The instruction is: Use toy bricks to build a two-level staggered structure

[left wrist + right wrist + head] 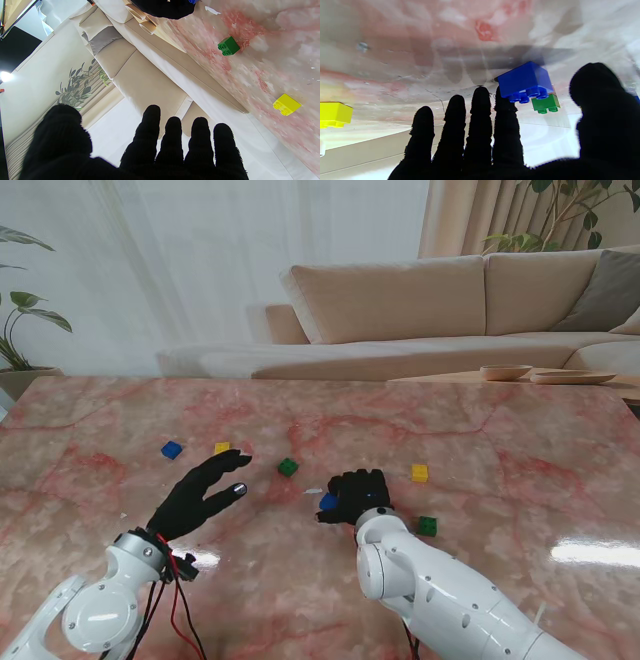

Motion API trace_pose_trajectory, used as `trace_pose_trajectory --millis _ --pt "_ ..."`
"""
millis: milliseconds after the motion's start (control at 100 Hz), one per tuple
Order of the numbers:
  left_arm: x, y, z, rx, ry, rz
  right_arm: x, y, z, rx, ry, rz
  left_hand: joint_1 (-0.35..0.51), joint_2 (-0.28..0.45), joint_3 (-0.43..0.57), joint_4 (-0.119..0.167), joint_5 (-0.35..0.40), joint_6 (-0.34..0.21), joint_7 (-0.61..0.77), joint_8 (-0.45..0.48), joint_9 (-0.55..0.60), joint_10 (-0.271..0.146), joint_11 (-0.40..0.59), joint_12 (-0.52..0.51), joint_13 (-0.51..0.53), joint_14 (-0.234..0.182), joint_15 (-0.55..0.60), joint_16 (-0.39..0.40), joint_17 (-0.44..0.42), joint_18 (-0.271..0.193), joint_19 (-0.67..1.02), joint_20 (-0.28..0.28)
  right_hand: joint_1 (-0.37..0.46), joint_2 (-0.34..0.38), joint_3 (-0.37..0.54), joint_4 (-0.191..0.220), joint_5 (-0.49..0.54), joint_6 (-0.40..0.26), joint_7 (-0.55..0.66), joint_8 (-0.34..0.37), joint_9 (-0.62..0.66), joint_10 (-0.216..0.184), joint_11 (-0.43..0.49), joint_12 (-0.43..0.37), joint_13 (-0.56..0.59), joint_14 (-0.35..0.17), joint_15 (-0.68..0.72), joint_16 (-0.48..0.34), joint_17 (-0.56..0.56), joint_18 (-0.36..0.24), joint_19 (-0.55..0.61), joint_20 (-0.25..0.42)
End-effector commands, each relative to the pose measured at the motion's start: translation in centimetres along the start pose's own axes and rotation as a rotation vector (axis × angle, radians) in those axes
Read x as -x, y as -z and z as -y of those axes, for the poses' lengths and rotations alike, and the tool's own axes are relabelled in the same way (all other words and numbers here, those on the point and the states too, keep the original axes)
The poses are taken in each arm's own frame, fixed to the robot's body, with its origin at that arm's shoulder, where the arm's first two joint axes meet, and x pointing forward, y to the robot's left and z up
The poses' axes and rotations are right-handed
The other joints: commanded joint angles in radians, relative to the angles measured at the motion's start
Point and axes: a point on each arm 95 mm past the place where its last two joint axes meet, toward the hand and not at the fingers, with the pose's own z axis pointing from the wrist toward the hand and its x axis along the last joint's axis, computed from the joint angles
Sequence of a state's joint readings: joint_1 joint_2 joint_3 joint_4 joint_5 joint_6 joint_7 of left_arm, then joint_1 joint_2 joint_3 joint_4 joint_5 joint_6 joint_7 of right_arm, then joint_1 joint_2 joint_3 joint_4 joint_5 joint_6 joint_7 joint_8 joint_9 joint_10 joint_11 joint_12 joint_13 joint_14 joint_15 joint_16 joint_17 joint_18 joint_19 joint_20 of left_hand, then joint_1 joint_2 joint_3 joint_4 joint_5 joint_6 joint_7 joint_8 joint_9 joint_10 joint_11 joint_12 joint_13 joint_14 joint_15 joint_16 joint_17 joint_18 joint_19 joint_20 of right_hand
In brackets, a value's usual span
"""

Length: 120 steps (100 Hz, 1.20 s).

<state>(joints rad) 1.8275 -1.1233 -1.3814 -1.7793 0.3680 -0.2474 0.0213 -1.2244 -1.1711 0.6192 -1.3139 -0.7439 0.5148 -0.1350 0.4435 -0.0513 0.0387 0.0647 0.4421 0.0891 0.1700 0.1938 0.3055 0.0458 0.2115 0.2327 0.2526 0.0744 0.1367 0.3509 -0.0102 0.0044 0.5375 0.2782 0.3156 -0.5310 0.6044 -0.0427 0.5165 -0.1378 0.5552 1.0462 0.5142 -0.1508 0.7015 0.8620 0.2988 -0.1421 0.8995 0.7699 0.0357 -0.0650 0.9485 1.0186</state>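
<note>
A pink marble counter [500, 430] carries scattered toy bricks. The right robot hand [355, 495] rests palm down near the middle, fingers [480, 117] curled and slightly spread, thumb apart, gripping nothing; a blue brick [328, 502] sits on the counter at its index fingertip. The left robot hand [200, 492] hovers with fingers spread, holding nothing, near a yellow brick [222, 448], another blue brick [172, 449] and a green brick [288, 467]
</note>
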Motion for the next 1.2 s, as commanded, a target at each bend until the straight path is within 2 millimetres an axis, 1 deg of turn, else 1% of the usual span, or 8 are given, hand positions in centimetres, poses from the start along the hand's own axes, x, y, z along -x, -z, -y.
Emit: trace_pose_trajectory --millis 0,190,330,550,660,680,720,1190 --pt "0.1 0.3 -0.2 0.003 0.0 0.008 0.0 0.2 1.0 -0.035 -0.001 0.009 0.002 0.031 0.007 0.004 0.013 0.007 -0.005 -0.01 0.007 -0.028 -0.012 -0.009 -0.035 -0.051 -0.02 -0.012 -0.012 -0.033 -0.031 -0.012 0.04 0.009 0.018 -0.049 0.067 -0.038 0.038 -0.009 0.033 -0.03 0.027 0.019 0.03 -0.025 0.028 0.028 0.005 -0.018 0.034 0.022" --pt "0.2 0.3 -0.2 0.004 0.001 0.008 0.0 0.3 1.1 -0.021 0.012 0.006 0.002 0.031 0.006 0.003 0.013 0.007 -0.005 -0.01 0.006 -0.026 -0.012 -0.008 -0.036 -0.051 -0.02 -0.012 -0.013 -0.033 -0.033 -0.013 0.097 -0.007 0.123 -0.071 0.116 -0.067 0.086 -0.031 0.111 -0.047 0.035 0.026 0.079 -0.035 0.052 0.041 0.028 -0.016 0.071 0.015" --pt "0.2 0.3 -0.2 0.003 0.002 0.006 0.1 0.3 1.2 -0.013 0.02 -0.003 0.001 0.033 0.006 0.003 0.013 0.008 -0.005 -0.01 0.007 -0.027 -0.012 -0.008 -0.035 -0.051 -0.02 -0.012 -0.013 -0.033 -0.034 -0.014 0.138 -0.027 0.161 -0.15 0.131 -0.084 0.102 -0.086 0.146 -0.052 0.025 0.02 0.097 -0.04 0.055 0.042 0.035 -0.017 0.083 0.007" --pt "0.3 0.3 -0.2 0.0 0.002 0.007 0.2 0.6 1.8 0.002 0.034 -0.042 0.002 0.035 0.005 0.002 0.012 0.009 -0.006 -0.01 0.007 -0.027 -0.013 -0.009 -0.035 -0.05 -0.02 -0.012 -0.012 -0.032 -0.036 -0.014 0.152 -0.052 0.239 -0.18 0.131 -0.099 0.127 -0.158 0.169 -0.063 0.008 0.009 0.101 -0.05 0.052 0.039 0.03 -0.019 0.084 -0.003" --pt "0.3 0.3 -0.2 0.001 0.003 0.007 0.2 0.9 2.0 0.014 0.037 -0.067 0.003 0.036 0.005 0.001 0.012 0.009 -0.007 -0.01 0.006 -0.027 -0.014 -0.009 -0.036 -0.05 -0.02 -0.013 -0.012 -0.032 -0.036 -0.014 0.158 -0.066 0.269 -0.189 0.138 -0.116 0.148 -0.178 0.188 -0.068 0.006 0.006 0.108 -0.054 0.053 0.038 0.031 -0.022 0.083 -0.005" --pt "0.3 0.3 -0.2 0.001 0.003 0.007 0.1 1.0 2.0 0.016 0.037 -0.071 0.003 0.037 0.005 0.001 0.012 0.008 -0.007 -0.01 0.003 -0.008 -0.015 -0.009 -0.036 -0.05 -0.021 -0.013 -0.012 -0.032 -0.036 -0.014 0.156 -0.069 0.281 -0.193 0.137 -0.116 0.156 -0.187 0.189 -0.069 0.004 0.005 0.108 -0.055 0.053 0.037 0.03 -0.023 0.083 -0.005" --pt "0.3 0.3 -0.2 0.002 0.002 0.007 0.1 1.2 2.1 0.019 0.036 -0.08 0.004 0.036 0.004 0.001 0.013 0.008 -0.007 -0.01 0.006 -0.027 -0.015 -0.009 -0.035 -0.05 -0.02 -0.013 -0.012 -0.032 -0.036 -0.014 0.159 -0.07 0.288 -0.193 0.135 -0.117 0.158 -0.193 0.191 -0.068 0.004 0.005 0.107 -0.056 0.052 0.037 0.028 -0.023 0.082 -0.006" --pt "0.1 0.3 -0.3 0.002 -0.001 0.001 -1.1 3.5 3.0 0.036 0.018 -0.162 0.007 0.038 0.002 -0.001 0.013 0.008 -0.008 -0.01 0.008 -0.028 -0.014 -0.008 -0.035 -0.051 -0.021 -0.013 -0.012 -0.032 -0.039 -0.015 0.14 -0.063 0.297 -0.192 0.148 -0.105 0.155 -0.23 0.196 -0.06 -0.013 -0.003 0.105 -0.055 0.05 0.036 0.024 -0.022 0.079 -0.005"
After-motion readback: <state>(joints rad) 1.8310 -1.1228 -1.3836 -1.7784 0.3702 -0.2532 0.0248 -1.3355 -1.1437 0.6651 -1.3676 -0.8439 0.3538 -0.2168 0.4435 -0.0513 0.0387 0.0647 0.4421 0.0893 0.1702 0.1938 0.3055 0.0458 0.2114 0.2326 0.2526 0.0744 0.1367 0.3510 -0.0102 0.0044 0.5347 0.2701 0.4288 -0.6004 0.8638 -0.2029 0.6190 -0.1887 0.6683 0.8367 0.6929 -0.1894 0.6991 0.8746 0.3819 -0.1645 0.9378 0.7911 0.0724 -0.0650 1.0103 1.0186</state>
